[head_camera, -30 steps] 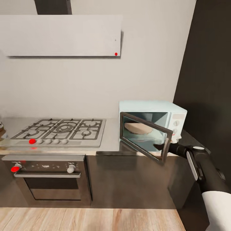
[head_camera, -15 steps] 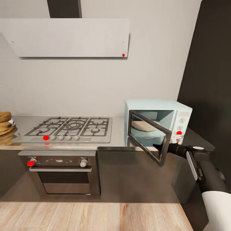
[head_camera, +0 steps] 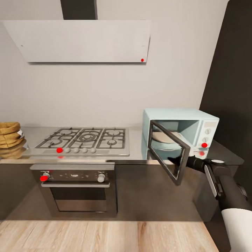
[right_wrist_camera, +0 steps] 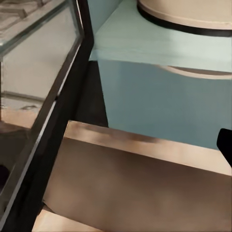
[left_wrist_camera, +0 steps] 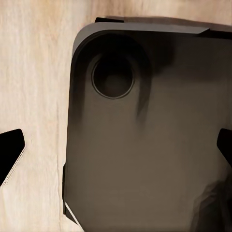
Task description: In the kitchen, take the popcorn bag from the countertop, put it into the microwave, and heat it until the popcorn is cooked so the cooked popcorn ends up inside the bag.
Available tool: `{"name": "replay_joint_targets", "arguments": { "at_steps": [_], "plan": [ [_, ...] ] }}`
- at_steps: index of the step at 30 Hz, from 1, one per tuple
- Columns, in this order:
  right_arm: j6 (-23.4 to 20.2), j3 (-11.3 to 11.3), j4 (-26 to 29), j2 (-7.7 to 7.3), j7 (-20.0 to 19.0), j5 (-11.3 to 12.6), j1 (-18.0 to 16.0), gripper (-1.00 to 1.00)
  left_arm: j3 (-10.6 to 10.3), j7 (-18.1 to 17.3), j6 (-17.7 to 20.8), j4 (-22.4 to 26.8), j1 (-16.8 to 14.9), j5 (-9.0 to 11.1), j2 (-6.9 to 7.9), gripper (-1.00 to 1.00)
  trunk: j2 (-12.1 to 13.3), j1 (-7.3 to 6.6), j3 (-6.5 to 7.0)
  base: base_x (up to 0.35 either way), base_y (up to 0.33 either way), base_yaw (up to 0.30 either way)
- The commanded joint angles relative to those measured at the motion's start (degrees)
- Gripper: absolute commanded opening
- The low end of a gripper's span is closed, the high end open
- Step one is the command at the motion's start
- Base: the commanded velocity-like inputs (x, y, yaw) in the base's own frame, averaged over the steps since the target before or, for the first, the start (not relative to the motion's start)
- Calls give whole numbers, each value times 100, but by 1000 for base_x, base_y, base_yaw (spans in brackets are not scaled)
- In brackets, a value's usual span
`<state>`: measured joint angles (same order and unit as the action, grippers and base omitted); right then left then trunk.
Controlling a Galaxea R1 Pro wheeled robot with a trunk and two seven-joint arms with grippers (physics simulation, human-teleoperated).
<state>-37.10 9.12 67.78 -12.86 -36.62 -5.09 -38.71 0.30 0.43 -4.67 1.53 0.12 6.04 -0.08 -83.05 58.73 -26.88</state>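
The popcorn bag [head_camera: 9, 134], a wrinkled tan sack, stands at the far left of the steel countertop [head_camera: 135, 155] in the head view. Further right on the countertop sits the mint-blue microwave [head_camera: 196, 122], its glass door [head_camera: 169, 154] swung out and a beige turntable [head_camera: 163, 137] inside. My right gripper [head_camera: 174, 161] is at the door's free lower edge; its wrist view looks past the door [right_wrist_camera: 46, 116] into the microwave floor [right_wrist_camera: 159, 48], with one fingertip [right_wrist_camera: 226, 143] at the picture's edge. My left gripper [left_wrist_camera: 116, 152] hangs open over the robot's dark base.
A gas hob [head_camera: 84, 140] lies between bag and microwave, above a black built-in oven [head_camera: 78, 189]. A white hood [head_camera: 84, 40] hangs over the hob. A tall dark cabinet [head_camera: 231, 87] rises right of the microwave. Wood plank floor [head_camera: 105, 236] runs along the cabinet fronts.
The whole head view has shifted, bringing the bag into sight at the left. The microwave door has swung wider open, with my right gripper staying at its free edge.
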Motion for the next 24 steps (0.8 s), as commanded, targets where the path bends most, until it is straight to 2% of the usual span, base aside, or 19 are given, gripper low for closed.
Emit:
{"name": "replay_joint_targets", "arguments": {
  "at_steps": [1, 6, 11, 24],
  "plan": [
    [-25, 10, 7, 3, -56, -42, -5, 100, -3, 1, -8, 6, -1, 52, -1, 100, -3, 0, -5, 0, 201, 0],
    [-25, 10, 7, 3, -56, -37, -5, 100, -3, 1, -10, 6, 0, 52, -1, 100, -3, 0, -5, 0, 192, 0],
    [-25, 20, 7, 3, -56, -35, -5, 100, -5, 1, -15, 6, 2, 46, -3, 100, -3, 0, -5, -31, 29, 0],
    [-25, 21, 7, -34, -56, -31, -5, 100, -3, 1, -17, 6, 0, 46, -1, 100, -3, 0, -5, -265, 36, 0]
  ]
}}
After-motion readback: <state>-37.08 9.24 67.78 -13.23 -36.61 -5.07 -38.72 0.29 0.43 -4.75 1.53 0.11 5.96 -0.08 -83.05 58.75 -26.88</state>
